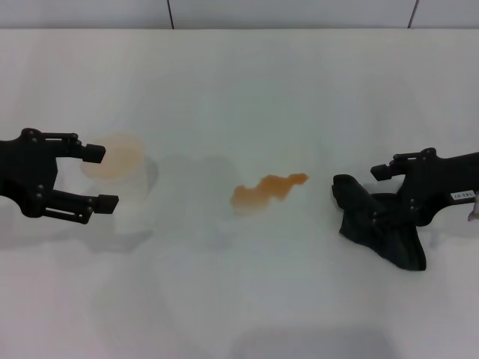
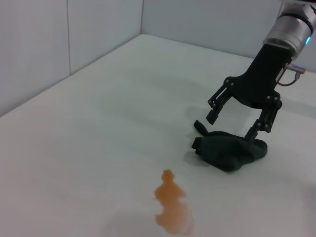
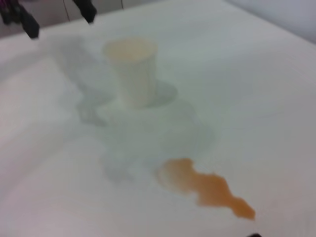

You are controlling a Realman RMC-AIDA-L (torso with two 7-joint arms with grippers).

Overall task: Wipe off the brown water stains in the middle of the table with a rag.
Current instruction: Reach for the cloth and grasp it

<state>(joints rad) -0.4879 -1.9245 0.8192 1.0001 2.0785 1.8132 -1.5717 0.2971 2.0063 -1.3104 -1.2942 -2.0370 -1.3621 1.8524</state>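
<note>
The right gripper (image 1: 380,196), jaws spread wide, straddles the crumpled black cloth rag (image 1: 378,221) on the plain white table (image 1: 239,299). Its small white label is unreadable. The wavy orange-brown water stain lies apart; the left gripper (image 1: 99,176) gapes beside a whitish paper cup (image 1: 120,179).

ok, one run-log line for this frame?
right pincer: open, over rag | left pincer: open, by cup | brown water stain: unwiped | table
</note>
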